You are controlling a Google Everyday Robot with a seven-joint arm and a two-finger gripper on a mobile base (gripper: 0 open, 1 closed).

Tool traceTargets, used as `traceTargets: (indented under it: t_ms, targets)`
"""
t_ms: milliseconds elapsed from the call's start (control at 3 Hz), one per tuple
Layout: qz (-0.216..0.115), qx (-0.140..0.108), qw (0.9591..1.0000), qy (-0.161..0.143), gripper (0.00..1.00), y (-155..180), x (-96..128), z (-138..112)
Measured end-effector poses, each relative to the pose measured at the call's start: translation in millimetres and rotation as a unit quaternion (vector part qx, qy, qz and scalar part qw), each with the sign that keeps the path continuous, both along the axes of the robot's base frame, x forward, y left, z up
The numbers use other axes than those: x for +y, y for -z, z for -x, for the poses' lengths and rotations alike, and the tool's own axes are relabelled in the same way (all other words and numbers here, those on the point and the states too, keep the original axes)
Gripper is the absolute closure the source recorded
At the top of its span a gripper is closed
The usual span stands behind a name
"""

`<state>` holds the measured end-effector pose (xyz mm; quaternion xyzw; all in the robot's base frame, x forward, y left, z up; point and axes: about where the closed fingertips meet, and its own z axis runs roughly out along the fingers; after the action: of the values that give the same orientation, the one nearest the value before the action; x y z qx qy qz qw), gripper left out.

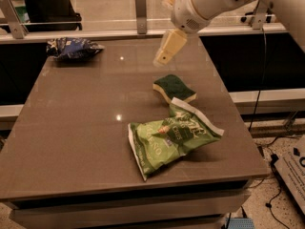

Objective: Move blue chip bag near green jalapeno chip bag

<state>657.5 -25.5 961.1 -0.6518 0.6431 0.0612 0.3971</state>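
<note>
Status: nothing done yet. The blue chip bag (pixel 72 47) lies untouched at the far left corner of the worktop (pixel 71 142), well apart from the green jalapeno chip bag (pixel 169 140) near the near right corner. My jaws hang above the far edge, right of middle; they are fully open. Reach, grasp and carry are all left to do.
</note>
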Motion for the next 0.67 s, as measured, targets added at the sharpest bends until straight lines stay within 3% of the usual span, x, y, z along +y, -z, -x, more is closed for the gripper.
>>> traceTargets:
  t_ms: [667]
  targets:
    - [-0.068,0.0,0.9964,-0.05,0.0,20.0,93.4,-55.8]
